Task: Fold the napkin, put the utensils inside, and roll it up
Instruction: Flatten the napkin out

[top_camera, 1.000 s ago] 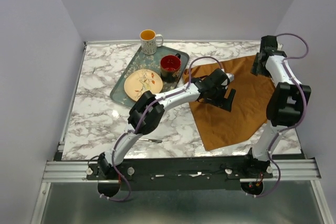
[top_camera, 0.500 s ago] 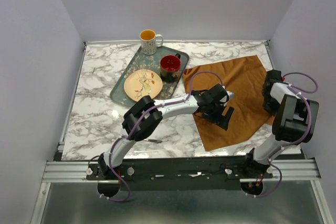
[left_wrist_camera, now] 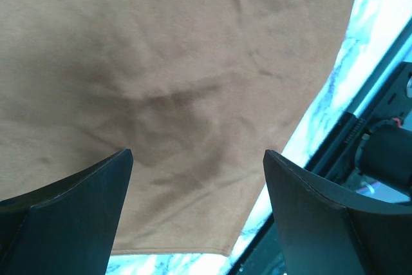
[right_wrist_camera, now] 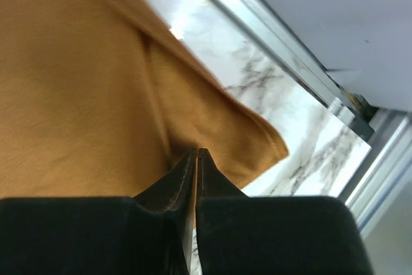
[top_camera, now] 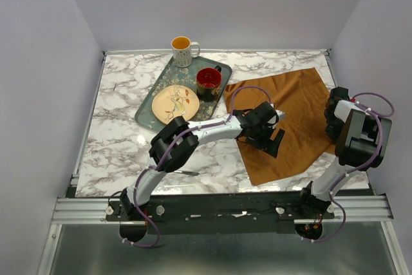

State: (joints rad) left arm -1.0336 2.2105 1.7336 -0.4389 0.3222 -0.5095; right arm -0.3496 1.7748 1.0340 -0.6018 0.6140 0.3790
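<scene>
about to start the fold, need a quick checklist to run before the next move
1. Right hand gripping the napkin: ok, fingers closed on its right corner.
2. Left hand free: ok, open above the cloth, nothing between its fingers.
3. Napkin spread out: not ok, there is a fold at its near right corner.
4. Utensil ready on the napkin: not ok, it lies on the table beside the left arm.
5. Napkin apart from the tray: cannot tell, its left corner lies right at the tray's edge.
</scene>
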